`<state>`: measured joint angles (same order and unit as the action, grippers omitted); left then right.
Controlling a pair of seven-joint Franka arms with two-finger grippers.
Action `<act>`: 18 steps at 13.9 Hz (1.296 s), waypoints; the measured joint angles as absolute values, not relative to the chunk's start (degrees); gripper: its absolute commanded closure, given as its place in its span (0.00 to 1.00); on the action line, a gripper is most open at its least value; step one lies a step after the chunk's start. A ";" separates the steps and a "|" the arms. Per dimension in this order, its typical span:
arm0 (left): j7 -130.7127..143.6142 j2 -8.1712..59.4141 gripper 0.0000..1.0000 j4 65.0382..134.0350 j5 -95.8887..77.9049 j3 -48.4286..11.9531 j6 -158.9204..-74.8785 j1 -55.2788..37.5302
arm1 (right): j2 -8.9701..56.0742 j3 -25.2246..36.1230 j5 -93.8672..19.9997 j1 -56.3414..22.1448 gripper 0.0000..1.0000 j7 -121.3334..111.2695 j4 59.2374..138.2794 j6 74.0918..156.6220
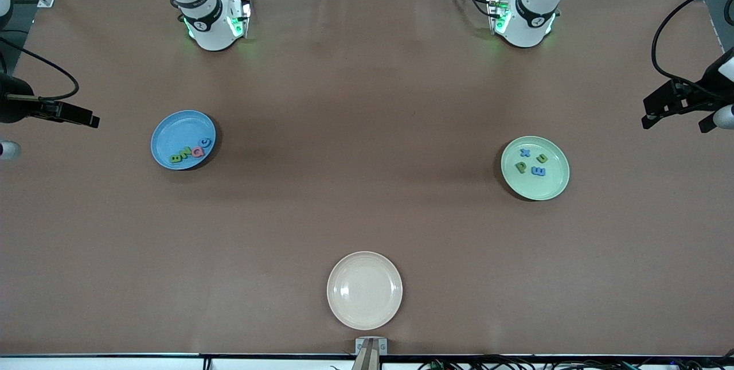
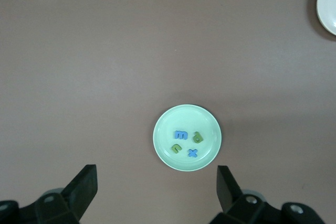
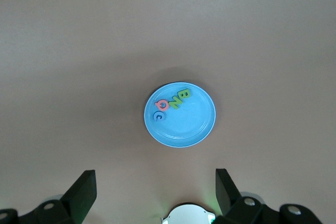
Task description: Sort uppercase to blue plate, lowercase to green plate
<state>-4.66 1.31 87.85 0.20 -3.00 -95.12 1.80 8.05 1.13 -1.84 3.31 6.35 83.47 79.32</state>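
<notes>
Medium-blue plate (image 1: 179,129) with green B (image 1: 175,158), green N (image 1: 185,155), pinkish-red Q (image 1: 196,151), blue G (image 1: 205,143); mint-green plate (image 1: 550,183) with blue and green letters; cream-white plate (image 1: 364,289); brown table (image 1: 367,100).

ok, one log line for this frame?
blue plate: four capitals in it | green plate: four small letters in it | white plate: bare | left gripper: open, above green plate | right gripper: open, above blue plate
</notes>
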 measured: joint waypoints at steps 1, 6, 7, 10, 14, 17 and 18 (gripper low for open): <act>-4.66 1.31 0.00 87.85 0.04 -3.00 -94.77 1.80 | 8.05 2.12 -1.84 2.55 0.00 6.34 83.48 79.32; -4.66 1.33 0.00 87.84 -0.08 -3.00 -89.17 1.80 | 8.05 3.72 -1.84 1.34 0.00 6.32 83.52 79.61; -4.66 1.33 0.00 87.84 -0.08 -3.00 -88.85 1.80 | 8.05 3.73 -1.84 1.31 0.00 6.32 83.52 79.69; -4.66 1.33 0.00 87.84 -0.08 -3.00 -88.68 1.80 | 8.02 3.74 -1.84 1.19 0.00 6.32 83.45 80.06; -4.66 1.33 0.00 87.84 -0.08 -2.99 -88.67 1.80 | 7.82 3.75 -1.84 1.05 0.00 6.33 82.23 80.22; -4.66 1.34 0.00 87.84 -0.08 -2.86 -88.67 1.80 | 7.77 3.98 -1.85 1.06 0.00 6.33 80.74 80.04; -4.66 1.34 0.00 87.84 -0.08 -2.84 -88.67 1.80 | 7.77 4.34 -1.85 1.10 0.00 6.33 80.67 80.04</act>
<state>-4.66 1.34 87.84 -0.08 -2.84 -88.67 1.80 7.77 4.34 -1.85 1.10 6.33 80.67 80.04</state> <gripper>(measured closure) 0.000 0.000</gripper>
